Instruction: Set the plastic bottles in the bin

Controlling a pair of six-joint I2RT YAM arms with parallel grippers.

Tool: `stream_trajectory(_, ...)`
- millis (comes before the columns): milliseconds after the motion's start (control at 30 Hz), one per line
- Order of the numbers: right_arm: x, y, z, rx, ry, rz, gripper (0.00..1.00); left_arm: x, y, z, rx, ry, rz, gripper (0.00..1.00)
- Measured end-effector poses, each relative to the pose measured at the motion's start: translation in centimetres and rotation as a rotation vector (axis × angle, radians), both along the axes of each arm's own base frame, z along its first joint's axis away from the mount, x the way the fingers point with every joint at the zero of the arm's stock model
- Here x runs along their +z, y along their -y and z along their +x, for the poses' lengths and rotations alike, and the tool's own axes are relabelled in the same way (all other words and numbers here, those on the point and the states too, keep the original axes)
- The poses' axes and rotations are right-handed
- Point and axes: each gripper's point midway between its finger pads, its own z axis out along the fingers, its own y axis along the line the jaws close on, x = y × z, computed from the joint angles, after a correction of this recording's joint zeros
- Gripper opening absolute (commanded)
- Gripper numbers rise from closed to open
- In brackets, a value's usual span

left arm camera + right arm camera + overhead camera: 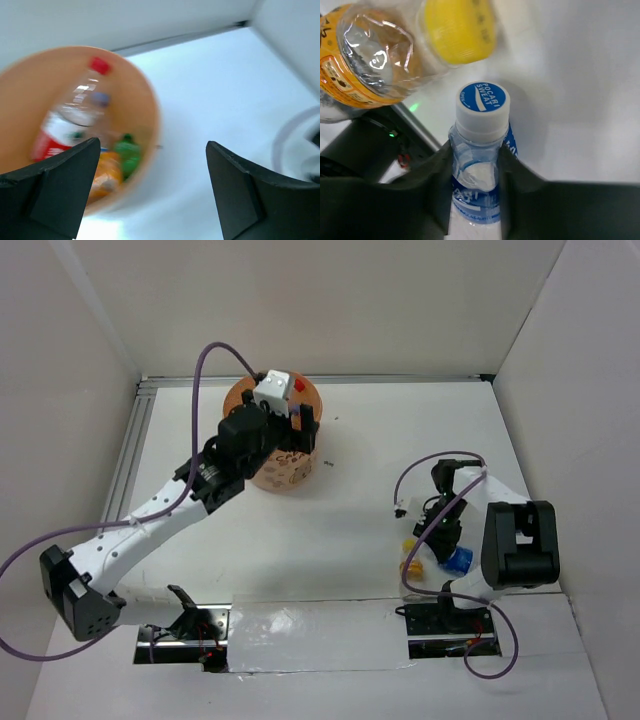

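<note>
The orange bin (283, 476) stands at the back left. In the left wrist view the bin (151, 117) holds a clear bottle with a red cap and red label (65, 122), a green bottle (127, 155) and an orange-filled bottle (106, 175). My left gripper (300, 430) hovers at the bin's right rim, open and empty (152, 192). My right gripper (447, 538) is shut on the neck of a blue-labelled bottle (481, 102) with a white and blue cap, low near the table. A clear bottle with a yellow cap and orange label (395, 50) lies beside it.
White walls enclose the table on the left, back and right. The right arm's base (450, 620) and its cables sit just near of the two bottles. A metal rail (135, 440) runs along the left edge.
</note>
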Motion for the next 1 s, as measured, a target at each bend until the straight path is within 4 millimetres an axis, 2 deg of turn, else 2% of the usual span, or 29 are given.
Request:
stream_trajectory(33, 0.2, -0.1, 0.4, -0.011, 0.005, 0.004, 0.01, -0.2, 1.1, -1.2, -0.053, -0.006, -0.023, 0.99)
stream_trajectory(100, 1.2, -0.5, 2.8, -0.018, 0.058, 0.026, 0.00, -1.8, 3.3, -3.6, -0.151, -0.047, -0.056, 0.99)
stream_trajectory(200, 5.0, -1.5, 8.9, -0.028, 0.210, 0.081, 0.00, -6.8, 6.6, -6.4, -0.259, -0.165, -0.066, 0.99)
stream_trajectory(267, 8.9, -2.4, 14.1, -0.024, 0.354, 0.131, 0.00, -10.8, 8.5, -8.3, -0.316, -0.251, -0.059, 0.99)
stream_trajectory(333, 13.7, -3.7, 19.4, -0.006, 0.522, 0.188, 0.00, -14.8, 9.9, -10.3, -0.374, -0.334, -0.041, 0.99)
stream_trajectory(400, 19.0, -5.9, 24.1, 0.033, 0.689, 0.258, 0.00, -17.5, 11.3, -12.2, -0.432, -0.392, -0.047, 0.99)
stream_trajectory(467, 23.9, -9.3, 27.3, 0.091, 0.827, 0.347, 0.00, -19.5, 12.9, -13.8, -0.493, -0.439, -0.066, 0.99)
stream_trajectory(533, 28.6, -13.5, 29.5, 0.155, 0.962, 0.461, 0.00, -20.5, 14.7, -14.8, -0.539, -0.465, -0.096, 0.99)
stream_trajectory(600, 32.1, -18.4, 29.8, 0.225, 1.047, 0.604, 0.00, -21.3, 16.6, -15.7, -0.564, -0.496, -0.144, 0.99)
stream_trajectory(667, 34.5, -22.6, 29.5, 0.271, 1.103, 0.739, 0.00, -22.2, 18.0, -16.1, -0.561, -0.530, -0.181, 0.99)
stream_trajectory(700, 35.4, -25.2, 29.1, 0.302, 1.130, 0.814, 0.00, -22.8, 18.7, -16.4, -0.551, -0.553, -0.197, 0.99)
stream_trajectory(800, 36.6, -31.1, 27.3, 0.347, 1.113, 0.996, 0.00, -24.3, 20.2, -16.8, -0.523, -0.602, -0.225, 0.99)
stream_trajectory(933, 37.8, -36.3, 26.1, 0.380, 1.081, 1.136, 0.00, -25.2, 21.2, -16.7, -0.496, -0.640, -0.247, 0.99)
stream_trajectory(1000, 38.1, -37.7, 26.1, 0.368, 1.048, 1.192, 0.00, -25.0, 21.9, -16.5, -0.488, -0.647, -0.263, 0.99)
